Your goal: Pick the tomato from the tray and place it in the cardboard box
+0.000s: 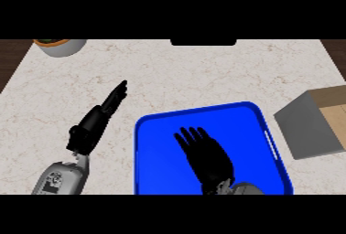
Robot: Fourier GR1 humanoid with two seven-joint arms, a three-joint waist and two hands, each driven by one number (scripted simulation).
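A blue tray [152, 125] lies at the counter's front centre. My right hand [206, 157] hovers over its middle, fingers straight and spread, pointing away from me. No tomato shows; the hand may hide it. The cardboard box [317, 121] stands at the right edge, just right of the tray, with a grey outer wall and a tan inside. My left hand [98, 119] hovers above the counter left of the tray, fingers straight and pointing up and to the right.
A pale pot [61, 45] sits at the counter's far left corner. A dark fixture [202, 42] is at the back edge. Dark wood borders the counter at both sides.
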